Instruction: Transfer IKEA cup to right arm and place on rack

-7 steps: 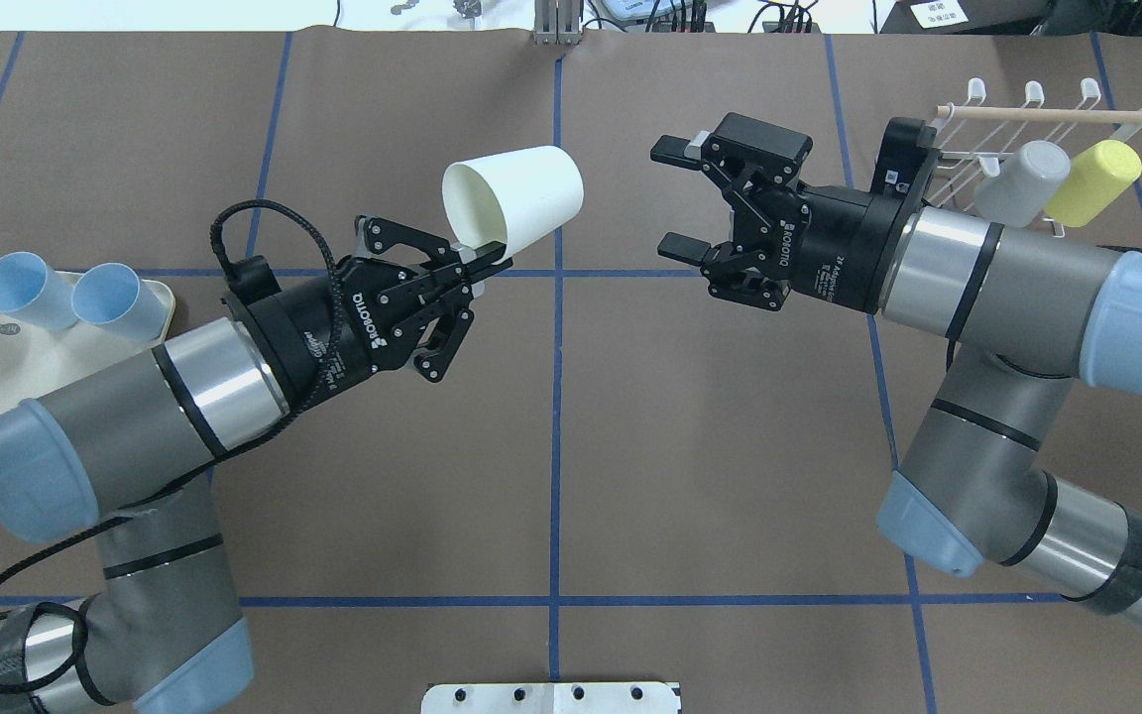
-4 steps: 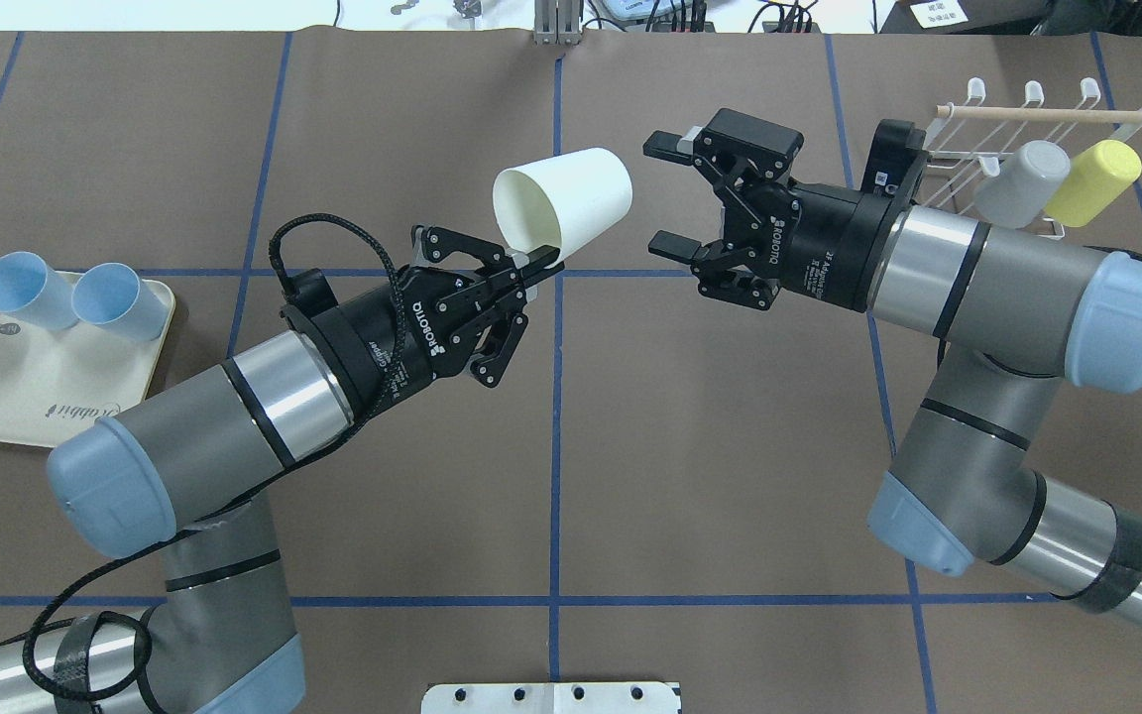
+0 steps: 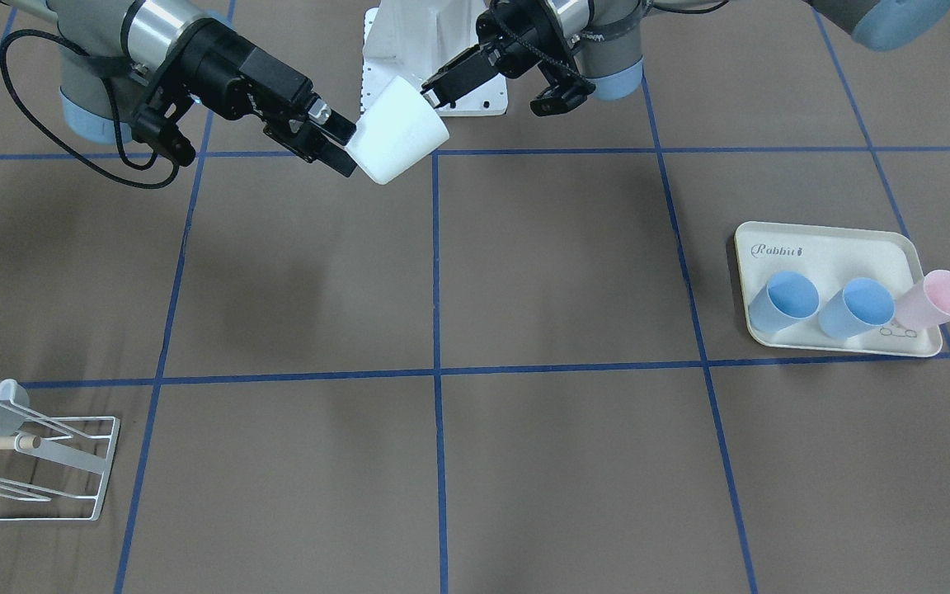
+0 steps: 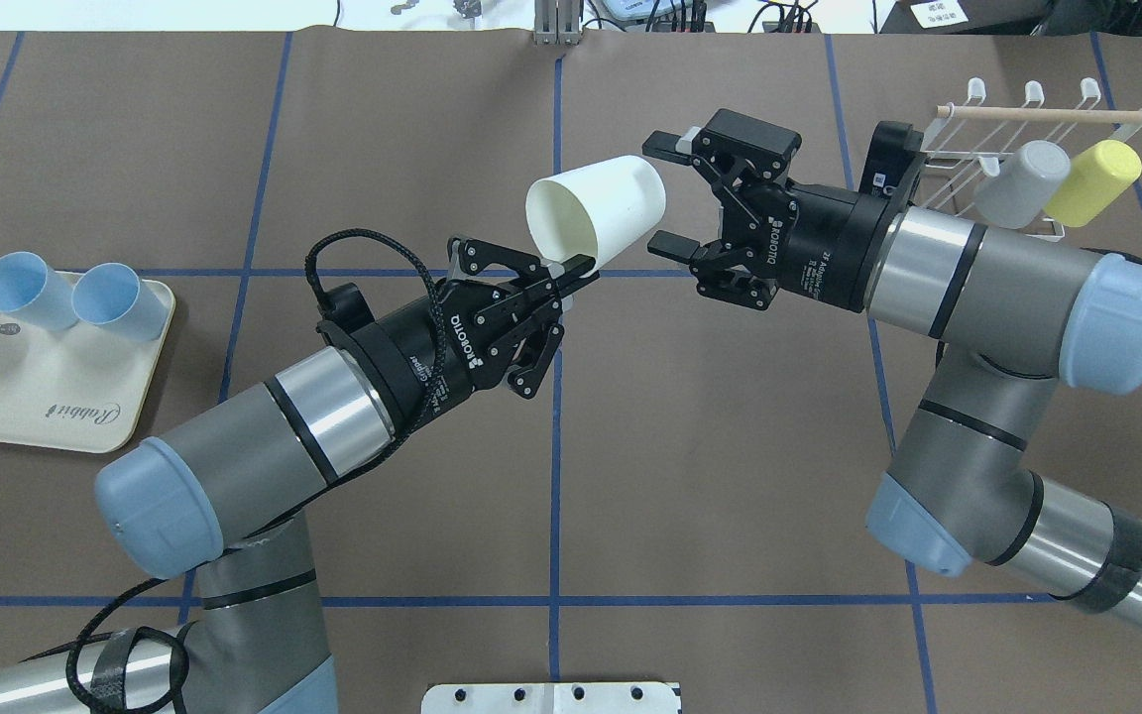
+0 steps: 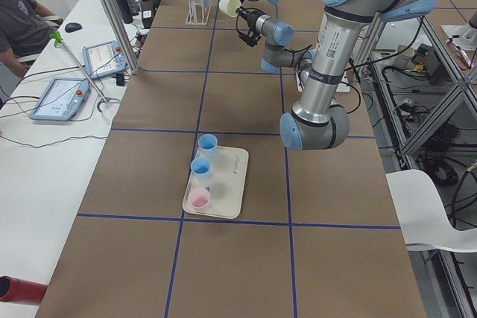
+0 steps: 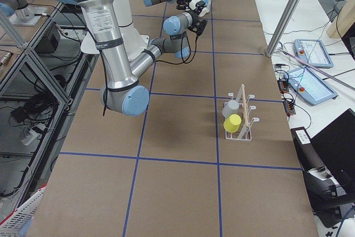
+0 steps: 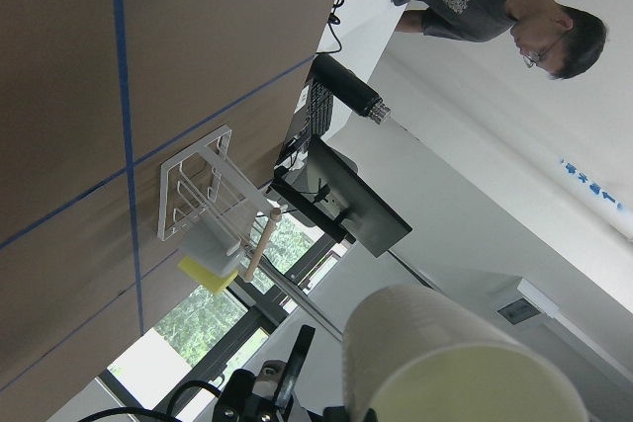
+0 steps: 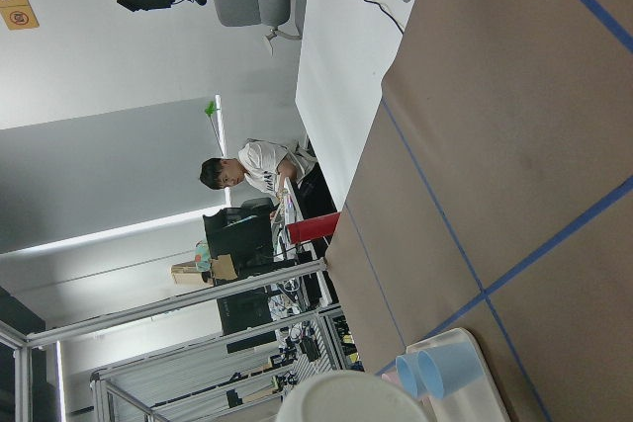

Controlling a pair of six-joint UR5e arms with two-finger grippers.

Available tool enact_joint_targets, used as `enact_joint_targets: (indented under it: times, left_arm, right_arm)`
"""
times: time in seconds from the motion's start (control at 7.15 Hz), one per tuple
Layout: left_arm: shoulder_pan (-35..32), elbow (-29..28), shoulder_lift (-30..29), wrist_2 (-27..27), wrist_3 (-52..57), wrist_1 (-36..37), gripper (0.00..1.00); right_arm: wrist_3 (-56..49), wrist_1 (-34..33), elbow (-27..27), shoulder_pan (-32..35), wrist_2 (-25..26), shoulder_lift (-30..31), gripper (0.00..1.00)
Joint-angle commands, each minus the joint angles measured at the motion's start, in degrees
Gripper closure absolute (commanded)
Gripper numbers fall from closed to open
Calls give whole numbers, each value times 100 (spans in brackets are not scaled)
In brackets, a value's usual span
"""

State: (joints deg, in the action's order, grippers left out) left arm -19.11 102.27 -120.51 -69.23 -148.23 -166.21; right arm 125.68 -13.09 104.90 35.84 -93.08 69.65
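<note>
The white IKEA cup [image 4: 596, 213] is held in the air on its side, mouth toward the left arm. My left gripper [image 4: 576, 268] is shut on its rim. My right gripper [image 4: 660, 193] is open, and the cup's base sits just between its fingertips without being clamped. In the front view the cup [image 3: 397, 132] hangs between the right gripper [image 3: 341, 144] and the left gripper [image 3: 435, 87]. The white wire rack [image 4: 968, 149] with its wooden dowel stands at the far right, behind the right wrist. It also shows in the front view [image 3: 71, 470].
A grey cup [image 4: 1022, 183] and a yellow cup [image 4: 1091, 181] sit on the rack. The cream rabbit tray [image 4: 46, 387] at the far left holds two blue cups [image 4: 110, 302] and a pink cup [image 3: 937, 301]. A white base plate [image 4: 551, 697] lies at the near edge.
My left arm has carried the cup to the right, up to the right gripper. The right gripper has shifted slightly left and stays open. The cup's base now lies between its fingertips.
</note>
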Motion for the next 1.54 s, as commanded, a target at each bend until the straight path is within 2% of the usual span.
enact_joint_targets:
  times: [0.0,1.4]
  left_arm:
    - [82,-145,-165,111,22,35,100]
    - [197,-199,-271,120,31,71,100]
  right_arm:
    - [9,0,-5,-6,1,-5,0]
    - [0,0,-5,-33,1,-5,0]
